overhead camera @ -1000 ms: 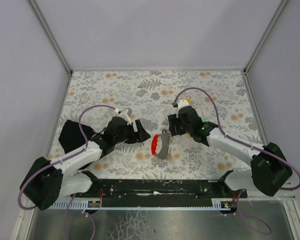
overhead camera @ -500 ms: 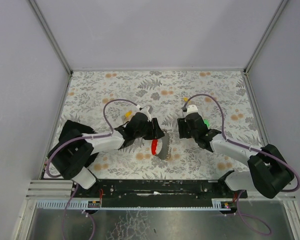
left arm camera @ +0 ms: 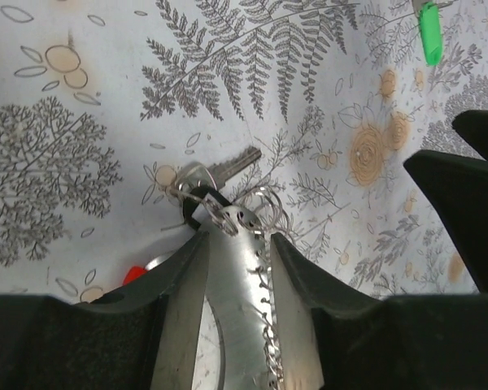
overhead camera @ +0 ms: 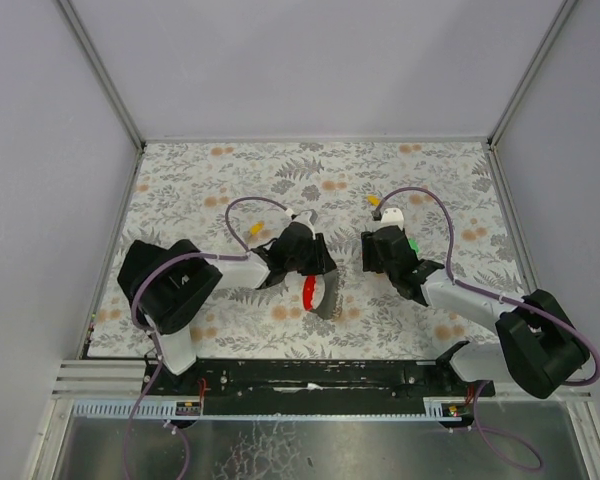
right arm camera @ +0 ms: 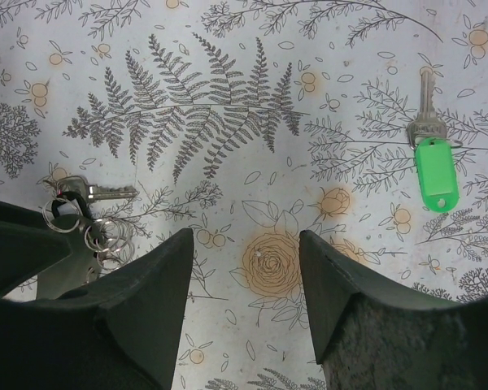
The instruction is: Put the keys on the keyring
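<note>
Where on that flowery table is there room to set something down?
Free: the far strip of table along the back wall. Crowded: the middle, with the left claw around the keyring, the right claw and a green-tagged key.

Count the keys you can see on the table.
2. One key with a green tag lies alone; a black-tagged key sits among the wire rings at the grey fob tip. Others may be hidden.
</note>
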{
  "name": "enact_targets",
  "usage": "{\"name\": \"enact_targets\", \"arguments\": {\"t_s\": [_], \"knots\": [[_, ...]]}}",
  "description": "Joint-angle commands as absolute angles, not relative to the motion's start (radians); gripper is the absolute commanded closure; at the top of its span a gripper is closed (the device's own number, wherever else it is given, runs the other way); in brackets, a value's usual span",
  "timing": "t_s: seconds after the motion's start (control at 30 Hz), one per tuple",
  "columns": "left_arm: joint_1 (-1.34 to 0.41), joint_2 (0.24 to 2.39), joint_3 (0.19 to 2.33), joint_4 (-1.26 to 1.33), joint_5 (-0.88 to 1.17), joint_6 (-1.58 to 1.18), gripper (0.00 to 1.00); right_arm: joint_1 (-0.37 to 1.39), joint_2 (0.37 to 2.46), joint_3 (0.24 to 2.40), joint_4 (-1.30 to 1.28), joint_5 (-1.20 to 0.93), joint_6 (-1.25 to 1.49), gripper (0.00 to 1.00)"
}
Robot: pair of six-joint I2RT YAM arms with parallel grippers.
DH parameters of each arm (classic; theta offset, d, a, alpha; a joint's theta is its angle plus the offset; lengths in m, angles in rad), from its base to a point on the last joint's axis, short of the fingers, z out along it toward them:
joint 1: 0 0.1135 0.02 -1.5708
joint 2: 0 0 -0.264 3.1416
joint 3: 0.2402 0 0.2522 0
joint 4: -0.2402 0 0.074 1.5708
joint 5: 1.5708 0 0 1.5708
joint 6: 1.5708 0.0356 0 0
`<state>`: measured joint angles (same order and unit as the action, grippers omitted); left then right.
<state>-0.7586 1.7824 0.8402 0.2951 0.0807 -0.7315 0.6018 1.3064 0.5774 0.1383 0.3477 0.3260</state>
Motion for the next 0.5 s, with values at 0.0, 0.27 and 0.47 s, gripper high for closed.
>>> {"name": "enact_targets", "arguments": {"t_s": [0.0,0.27,0.47], "knots": [[-0.764,1.833,0.902,0.352,0.054,-0.737,0.66,0.595,1.294,0.582,0.181,0.386,0.343,0.39],[-0.763,1.846,0.914,0.307,0.0,-0.713,0.84,0.592,1.3,0.581,0.186,0.371,0.344,0.39],[-0.757,1.763,0.87,0.264,-0.072,-0.649,1.0,0.592,1.324,0.585,0.218,0.25,0.317,0.39]]}}
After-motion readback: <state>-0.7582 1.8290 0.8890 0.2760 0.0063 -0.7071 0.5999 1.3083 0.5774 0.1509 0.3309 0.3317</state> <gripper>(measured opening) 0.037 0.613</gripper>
